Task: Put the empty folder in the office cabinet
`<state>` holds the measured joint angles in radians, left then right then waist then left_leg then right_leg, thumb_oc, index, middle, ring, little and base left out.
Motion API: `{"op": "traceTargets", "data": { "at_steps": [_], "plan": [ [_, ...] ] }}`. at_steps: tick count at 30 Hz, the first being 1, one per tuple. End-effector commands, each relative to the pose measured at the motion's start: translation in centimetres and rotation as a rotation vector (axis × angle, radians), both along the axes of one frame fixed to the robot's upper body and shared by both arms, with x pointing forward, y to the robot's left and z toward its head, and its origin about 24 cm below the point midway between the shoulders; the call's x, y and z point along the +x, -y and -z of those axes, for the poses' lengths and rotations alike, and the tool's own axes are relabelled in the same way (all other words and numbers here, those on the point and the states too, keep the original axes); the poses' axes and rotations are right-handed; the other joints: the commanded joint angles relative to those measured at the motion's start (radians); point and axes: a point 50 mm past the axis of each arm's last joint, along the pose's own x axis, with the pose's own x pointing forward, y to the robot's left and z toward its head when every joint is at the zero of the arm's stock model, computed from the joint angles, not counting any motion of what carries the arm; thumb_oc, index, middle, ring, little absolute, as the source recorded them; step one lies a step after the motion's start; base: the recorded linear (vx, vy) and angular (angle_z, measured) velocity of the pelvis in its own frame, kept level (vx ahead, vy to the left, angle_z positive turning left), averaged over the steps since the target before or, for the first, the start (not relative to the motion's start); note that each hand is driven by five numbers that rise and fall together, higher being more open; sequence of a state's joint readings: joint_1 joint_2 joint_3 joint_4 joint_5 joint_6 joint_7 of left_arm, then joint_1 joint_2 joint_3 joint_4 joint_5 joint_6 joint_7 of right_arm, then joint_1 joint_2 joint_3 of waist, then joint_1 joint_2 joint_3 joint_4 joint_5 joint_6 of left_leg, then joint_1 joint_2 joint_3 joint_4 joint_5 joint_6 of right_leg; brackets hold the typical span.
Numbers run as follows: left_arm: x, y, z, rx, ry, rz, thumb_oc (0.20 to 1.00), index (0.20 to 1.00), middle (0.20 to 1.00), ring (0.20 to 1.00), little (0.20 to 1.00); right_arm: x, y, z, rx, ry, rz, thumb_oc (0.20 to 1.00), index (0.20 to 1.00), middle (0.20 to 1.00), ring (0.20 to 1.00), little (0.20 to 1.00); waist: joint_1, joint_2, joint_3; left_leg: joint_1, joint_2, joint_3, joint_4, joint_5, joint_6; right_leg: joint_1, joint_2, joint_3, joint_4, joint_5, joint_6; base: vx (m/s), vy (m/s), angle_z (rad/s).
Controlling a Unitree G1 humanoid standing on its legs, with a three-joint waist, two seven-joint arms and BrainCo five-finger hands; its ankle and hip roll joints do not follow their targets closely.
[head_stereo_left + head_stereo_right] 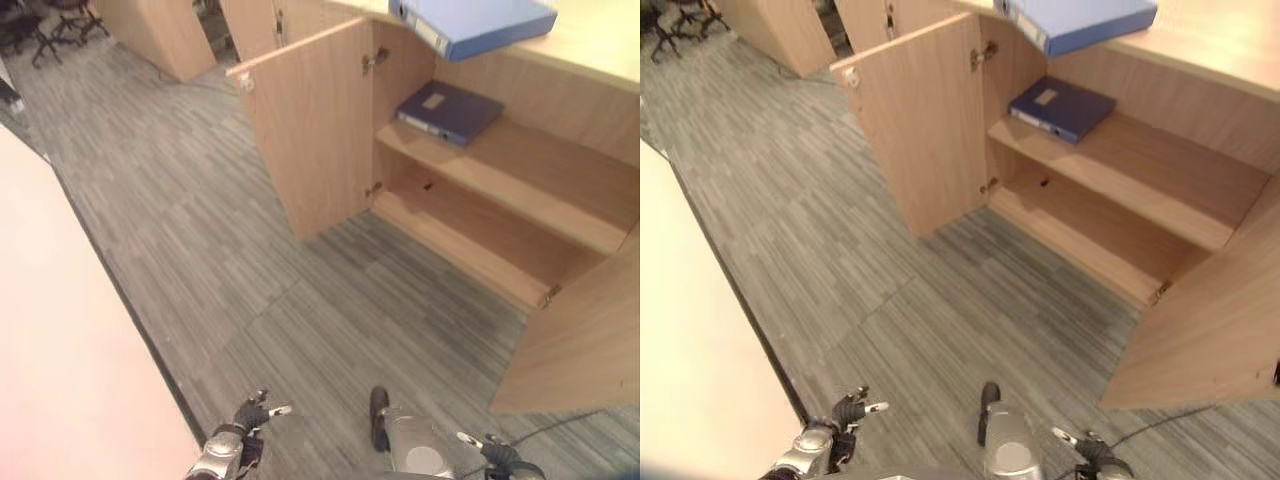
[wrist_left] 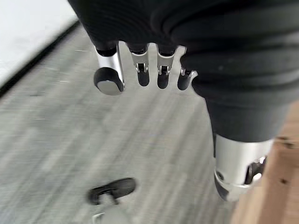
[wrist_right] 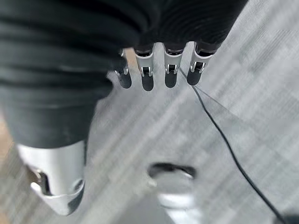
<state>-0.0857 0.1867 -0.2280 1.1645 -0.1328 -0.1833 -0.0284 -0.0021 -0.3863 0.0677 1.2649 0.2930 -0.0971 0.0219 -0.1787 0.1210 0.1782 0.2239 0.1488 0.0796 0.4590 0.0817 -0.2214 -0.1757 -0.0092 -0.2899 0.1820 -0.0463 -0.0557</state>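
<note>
A light blue ring-binder folder (image 1: 478, 22) lies flat on the pale wooden bench (image 1: 600, 40), one corner jutting past the front edge above the open light-wood office cabinet (image 1: 500, 190). A second, dark navy folder (image 1: 450, 110) already lies on the cabinet's upper shelf (image 1: 520, 165), toward its left end; the lower shelf (image 1: 470, 240) is bare. Both doors stand wide, the left door (image 1: 310, 130) swung out over the grey striped carpet floor (image 1: 250, 260).

The left hand (image 2: 140, 70) and the right hand (image 3: 159, 70) hang low, well apart from the bench, fingers relaxed and hanging loose, grasping nothing.

Risks, as I judge them: the overhanging folder could tip off the bench if nudged on its outer corner; a slim, smooth cover may slide from a loose pinch; an arm could catch on either open door during the reach; and the carried folder could knock the navy one.

Both folders carry pale labels, too small to read.
</note>
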Motion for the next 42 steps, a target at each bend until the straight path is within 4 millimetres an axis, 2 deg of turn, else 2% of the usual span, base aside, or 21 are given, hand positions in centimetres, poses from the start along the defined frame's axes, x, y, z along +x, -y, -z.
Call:
{"op": "traceTargets", "data": {
  "at_steps": [1, 3, 4, 6, 9, 11, 12, 16, 19, 22, 25, 29, 31, 32, 33, 34, 36, 38, 39, 40, 42],
  "plan": [
    [1.2, -1.7, -0.9, 0.033, 0.057, -0.027, 1.000, 1.000, 1.000, 1.000, 1.000, -1.2, -0.5, 0.5, 0.009, -0.036, 0.009, 1.000, 1.000, 1.000, 1.000, 1.000, 0.022, -0.094, 0.031, -0.097, 0.020, 0.047, 0.195, 0.111, 0.005, 0.110, -0.137, 0.028, -0.166, 0.108, 0.102, 0.39, -0.320, -0.29],
    [1.5, -1.9, -1.1, 0.034, 0.065, -0.042, 1.000, 1.000, 1.000, 1.000, 1.000, -0.8, -0.4, 0.4, 0.007, -0.037, -0.008, 1.000, 1.000, 1.000, 1.000, 1.000, 0.044, -0.135, 0.034, -0.152, 0.035, 0.110, 0.251, 0.094, 0.019, 0.172, -0.135, 0.057, -0.197, 0.086, 0.094, 0.40, -0.224, -0.55],
    [1.5, -1.8, -1.1, 0.030, 0.067, -0.047, 1.000, 1.000, 1.000, 1.000, 1.000, -0.7, -0.4, 0.3, 0.002, -0.034, -0.012, 1.000, 1.000, 1.000, 1.000, 1.000, 0.065, -0.133, 0.040, -0.186, 0.047, 0.120, 0.258, 0.064, 0.025, 0.209, -0.119, 0.081, -0.216, 0.076, 0.095, 0.40, -0.096, -0.82],
    [1.4, -1.8, -1.0, 0.026, 0.068, -0.053, 1.000, 1.000, 1.000, 1.000, 1.000, -0.5, -0.5, 0.3, 0.006, -0.030, -0.021, 1.000, 1.000, 1.000, 1.000, 1.000, 0.077, -0.144, 0.033, -0.222, 0.046, 0.129, 0.236, 0.066, 0.032, 0.233, -0.124, 0.099, -0.232, 0.070, 0.100, 0.38, 0.000, -0.90],
    [1.0, -1.3, -0.8, 0.017, 0.060, -0.056, 1.000, 1.000, 1.000, 1.000, 1.000, -0.4, -0.9, 0.4, 0.031, -0.004, -0.002, 1.000, 1.000, 1.000, 1.000, 1.000, 0.104, -0.109, 0.018, -0.283, 0.105, 0.092, -0.117, 0.068, 0.052, 0.307, -0.119, 0.168, -0.255, 0.022, 0.142, 0.54, 0.169, -0.59],
    [0.9, -0.9, -0.6, 0.013, 0.051, -0.041, 1.000, 1.000, 1.000, 1.000, 1.000, -0.1, -1.5, 0.5, 0.042, 0.005, -0.031, 1.000, 1.000, 1.000, 1.000, 1.000, 0.142, -0.076, 0.010, -0.305, 0.100, 0.006, -0.425, 0.088, 0.054, 0.368, -0.113, 0.221, -0.234, -0.048, 0.159, 0.71, 0.231, -0.65],
    [0.7, -0.9, -0.5, 0.016, 0.045, -0.038, 1.000, 1.000, 1.000, 1.000, 1.000, 0.0, -1.7, 0.5, 0.043, 0.007, -0.042, 1.000, 1.000, 1.000, 1.000, 1.000, 0.153, -0.076, 0.011, -0.312, 0.092, -0.028, -0.493, 0.107, 0.047, 0.393, -0.118, 0.244, -0.221, -0.077, 0.161, 0.74, 0.152, -1.14],
    [0.0, -1.4, -0.2, 0.027, 0.014, -0.059, 1.000, 1.000, 1.000, 1.000, 1.000, 0.8, -2.5, 0.6, 0.054, 0.013, -0.091, 1.000, 1.000, 1.000, 1.000, 1.000, 0.191, -0.084, 0.008, -0.446, 0.120, -0.125, -0.542, 0.116, 0.027, 0.453, -0.126, 0.375, -0.170, -0.154, 0.163, 0.52, 0.090, -0.86],
    [-0.9, -1.9, 0.0, 0.031, -0.008, -0.091, 1.000, 1.000, 1.000, 1.000, 1.000, 0.9, -3.0, 0.7, 0.067, 0.010, -0.114, 1.000, 1.000, 1.000, 1.000, 1.000, 0.220, -0.081, -0.004, -0.470, 0.148, -0.196, -0.534, 0.134, 0.009, 0.483, -0.141, 0.483, -0.145, -0.193, 0.169, 0.46, 0.204, -1.14],
    [-1.2, -2.0, 0.2, 0.030, -0.018, -0.098, 1.000, 1.000, 1.000, 1.000, 1.000, 0.7, -3.2, 0.9, 0.078, -0.002, -0.121, 1.000, 1.000, 1.000, 1.000, 1.000, 0.234, -0.071, -0.015, -0.470, 0.158, -0.212, -0.527, 0.151, 0.002, 0.499, -0.158, 0.535, -0.149, -0.198, 0.185, 0.23, 0.197, -1.26],
    [-1.8, -2.2, 0.4, 0.047, -0.044, -0.079, 1.000, 1.000, 1.000, 1.000, 1.000, -0.2, -3.6, 1.2, 0.100, -0.028, -0.112, 1.000, 1.000, 1.000, 1.000, 1.000, 0.233, -0.074, -0.060, -0.448, 0.143, -0.225, -0.518, 0.145, -0.003, 0.483, -0.225, 0.592, -0.128, -0.176, 0.226, 0.36, 0.508, -0.61],
    [-1.0, -3.1, -0.1, 0.080, -0.020, -0.052, 1.000, 1.000, 1.000, 1.000, 1.000, -0.5, -4.3, 1.5, 0.135, -0.021, -0.071, 1.000, 1.000, 1.000, 1.000, 1.000, 0.216, -0.104, -0.083, -0.413, 0.084, -0.131, -0.485, 0.109, 0.033, 0.410, -0.290, 0.628, -0.059, -0.013, 0.277, 0.20, 0.369, -0.40],
    [-0.8, -3.3, -0.3, 0.086, -0.011, -0.048, 1.000, 1.000, 1.000, 1.000, 1.000, -0.2, -4.3, 1.4, 0.137, -0.007, -0.054, 1.000, 1.000, 1.000, 1.000, 1.000, 0.207, -0.113, -0.084, -0.372, 0.043, -0.095, -0.493, 0.069, 0.063, 0.365, -0.311, 0.614, -0.005, 0.087, 0.292, 0.16, 0.345, -0.19],
    [-0.2, -3.3, -0.6, 0.092, 0.009, -0.038, 1.000, 1.000, 1.000, 1.000, 1.000, 0.5, -4.2, 1.2, 0.134, 0.020, -0.030, 1.000, 1.000, 1.000, 1.000, 1.000, 0.208, -0.099, -0.072, -0.333, 0.023, -0.053, -0.500, 0.044, 0.088, 0.295, -0.340, 0.543, 0.061, 0.215, 0.274, 0.06, 0.314, 0.03],
    [-0.2, -3.4, -0.6, 0.092, 0.010, -0.038, 1.000, 1.000, 1.000, 1.000, 1.000, 0.6, -4.2, 1.2, 0.134, 0.021, -0.030, 1.000, 1.000, 1.000, 1.000, 1.000, 0.211, -0.096, -0.070, -0.338, 0.026, -0.052, -0.495, 0.050, 0.091, 0.292, -0.337, 0.549, 0.056, 0.227, 0.276, 0.06, 0.348, -0.26],
    [0.0, -3.4, -0.7, 0.095, 0.017, -0.030, 1.000, 1.000, 1.000, 1.000, 1.000, 1.0, -4.2, 1.1, 0.133, 0.036, -0.023, 1.000, 1.000, 1.000, 1.000, 1.000, 0.207, -0.086, -0.062, -0.317, 0.014, -0.034, -0.508, 0.037, 0.102, 0.267, -0.359, 0.480, 0.100, 0.244, 0.256, 0.04, 0.287, -0.31],
    [0.0, -3.7, -0.8, 0.099, 0.017, -0.032, 1.000, 1.000, 1.000, 1.000, 1.000, 1.6, -4.4, 1.0, 0.132, 0.061, -0.018, 1.000, 1.000, 1.000, 1.000, 1.000, 0.209, -0.069, -0.061, -0.292, -0.007, 0.002, -0.522, 0.018, 0.124, 0.242, -0.367, 0.367, 0.150, 0.243, 0.253, 0.07, 0.355, -0.16],
    [0.0, -3.8, -0.8, 0.100, 0.012, -0.036, 1.000, 1.000, 1.000, 1.000, 1.000, 2.1, -4.7, 0.9, 0.134, 0.076, -0.030, 1.000, 1.000, 1.000, 1.000, 1.000, 0.204, -0.069, -0.056, -0.273, -0.029, 0.011, -0.529, 0.005, 0.138, 0.229, -0.353, 0.325, 0.178, 0.221, 0.251, 0.08, 0.339, -0.25],
    [-0.1, -4.3, -0.8, 0.105, 0.008, -0.049, 1.000, 1.000, 1.000, 1.000, 1.000, 2.7, -5.1, 0.8, 0.130, 0.087, -0.075, 1.000, 1.000, 1.000, 1.000, 1.000, 0.196, -0.062, -0.050, -0.239, -0.053, 0.025, -0.544, -0.015, 0.157, 0.182, -0.274, 0.297, 0.187, 0.122, 0.241, 0.14, 0.452, -0.51],
    [-0.1, -4.4, -0.8, 0.111, 0.003, -0.051, 1.000, 1.000, 1.000, 1.000, 1.000, 3.0, -5.3, 0.7, 0.127, 0.092, -0.091, 1.000, 1.000, 1.000, 1.000, 1.000, 0.196, -0.059, -0.045, -0.229, -0.059, 0.031, -0.546, -0.021, 0.162, 0.159, -0.241, 0.270, 0.164, 0.077, 0.236, 0.15, 0.319, -0.50],
    [0.0, -4.6, -0.9, 0.116, 0.003, -0.055, 1.000, 1.000, 1.000, 1.000, 1.000, 3.2, -5.3, 0.7, 0.123, 0.098, -0.084, 1.000, 1.000, 1.000, 1.000, 1.000, 0.192, -0.064, -0.029, -0.201, -0.069, 0.048, -0.546, -0.047, 0.159, 0.140, -0.227, 0.191, 0.085, 0.021, 0.229, 0.09, 0.055, -0.35]
  ]
}}
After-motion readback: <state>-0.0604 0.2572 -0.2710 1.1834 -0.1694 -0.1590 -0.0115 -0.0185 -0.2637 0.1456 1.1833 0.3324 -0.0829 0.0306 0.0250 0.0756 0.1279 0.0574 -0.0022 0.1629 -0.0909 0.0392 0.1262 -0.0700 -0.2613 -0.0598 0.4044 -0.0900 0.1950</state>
